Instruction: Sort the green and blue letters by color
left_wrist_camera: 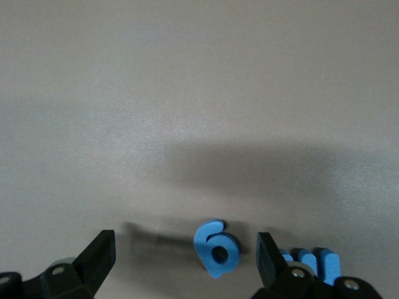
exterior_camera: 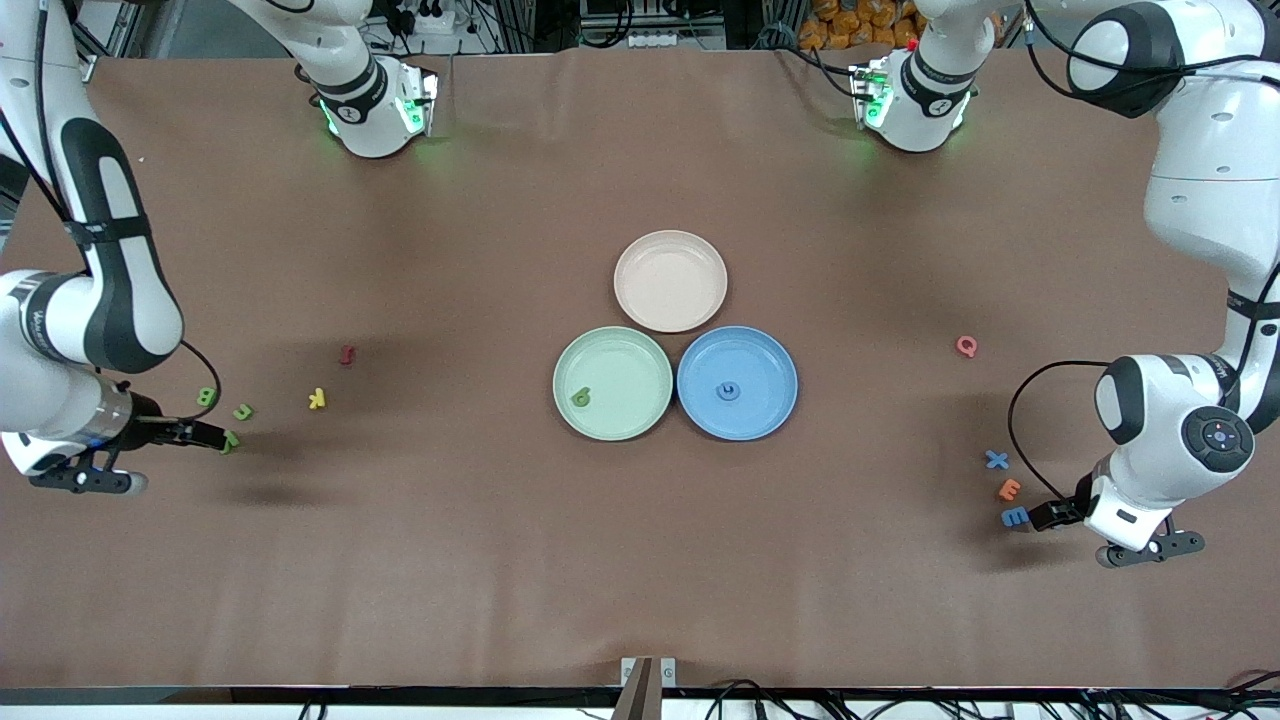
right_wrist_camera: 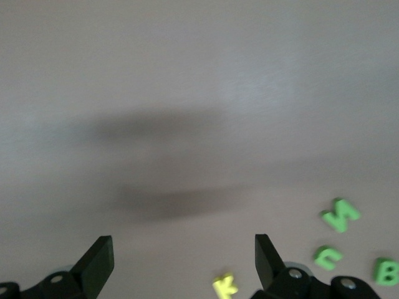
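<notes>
My left gripper (exterior_camera: pixel 1042 516) hangs open low over the table at the left arm's end, beside the blue E (exterior_camera: pixel 1014 517). In the left wrist view a blue g (left_wrist_camera: pixel 217 248) lies flat between the open fingers (left_wrist_camera: pixel 100 255), close to one of them, with the blue E (left_wrist_camera: pixel 312 261) just outside. A blue X (exterior_camera: pixel 997 459) lies farther from the front camera. My right gripper (exterior_camera: pixel 210 436) is open and holds nothing, over the green N (exterior_camera: pixel 231 440). Green n (exterior_camera: pixel 243 411) and green B (exterior_camera: pixel 207 396) lie beside it. A green b (exterior_camera: pixel 581 397) rests in the green plate (exterior_camera: pixel 640 350), and a blue curved letter (exterior_camera: pixel 729 391) in the blue plate (exterior_camera: pixel 770 350).
A cream plate (exterior_camera: pixel 670 245) stands farther from the front camera than the two coloured plates. An orange E (exterior_camera: pixel 1010 488) lies between the blue X and blue E. A pink Q (exterior_camera: pixel 966 346), a yellow K (exterior_camera: pixel 317 398) and a dark red I (exterior_camera: pixel 347 354) lie loose.
</notes>
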